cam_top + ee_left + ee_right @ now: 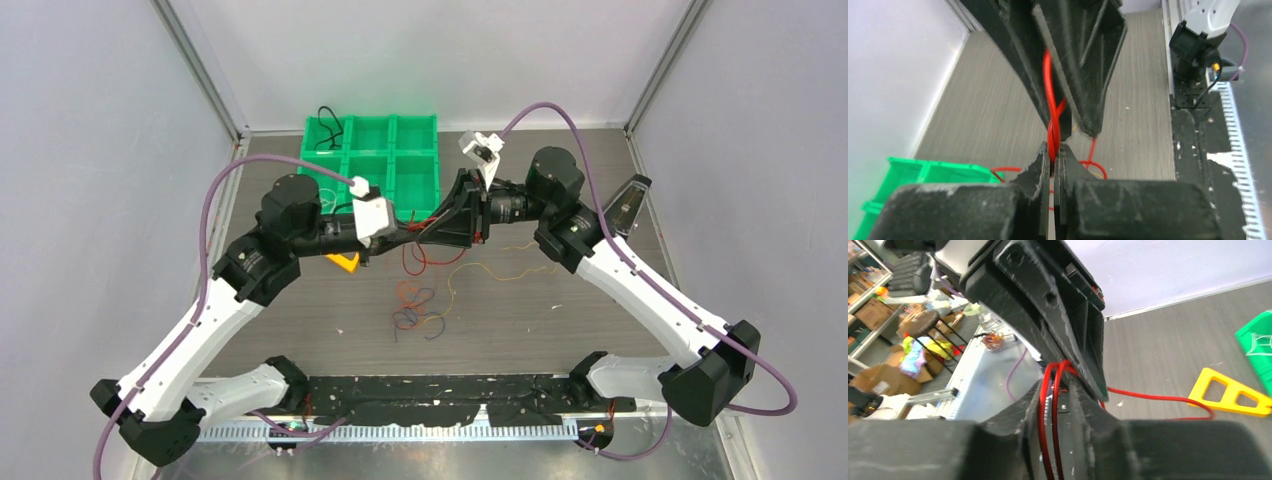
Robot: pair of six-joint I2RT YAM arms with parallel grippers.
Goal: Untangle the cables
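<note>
One red cable (1047, 80), left claw (1054, 151) clamped, ends hidden

Both the left arm (205, 325) and the right arm (650, 300) are built of long, smooth white shell links joined by chunky black joint housings (290, 205). A thick purple hose (205, 250) runs along each arm to a white boxy camera mount (376, 215) at the wrist. The left gripper (1054, 150) and right gripper (1055, 390) are matte black, with flat, wedge-shaped fingers (1033, 175), scuffed and flecked with grey along their edges.
</note>
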